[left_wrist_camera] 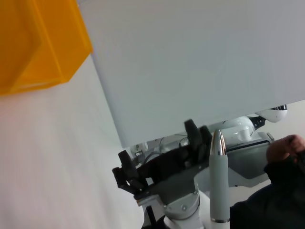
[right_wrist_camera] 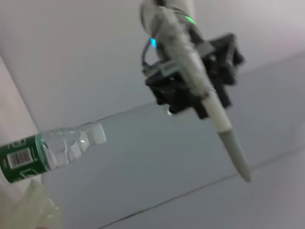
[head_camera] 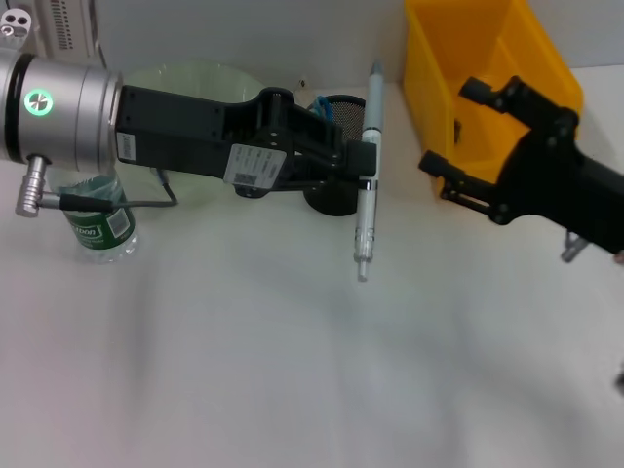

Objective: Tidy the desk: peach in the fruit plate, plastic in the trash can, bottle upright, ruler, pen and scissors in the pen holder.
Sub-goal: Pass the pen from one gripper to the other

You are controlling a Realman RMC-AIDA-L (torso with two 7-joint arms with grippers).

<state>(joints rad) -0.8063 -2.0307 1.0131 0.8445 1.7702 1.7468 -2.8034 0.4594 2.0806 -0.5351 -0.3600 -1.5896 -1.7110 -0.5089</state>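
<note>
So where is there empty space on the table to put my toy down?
The whole near half of the white table is bare, below the pen held by the left gripper. The far side is crowded: bottle, green plate, black pen holder, yellow bin and the right gripper.

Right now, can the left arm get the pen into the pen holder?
Probably yes. The left gripper is shut on the pen, held beside the black mesh pen holder, whose open top shows nothing blocking it. The right gripper sits off by the yellow bin, out of the way.
</note>
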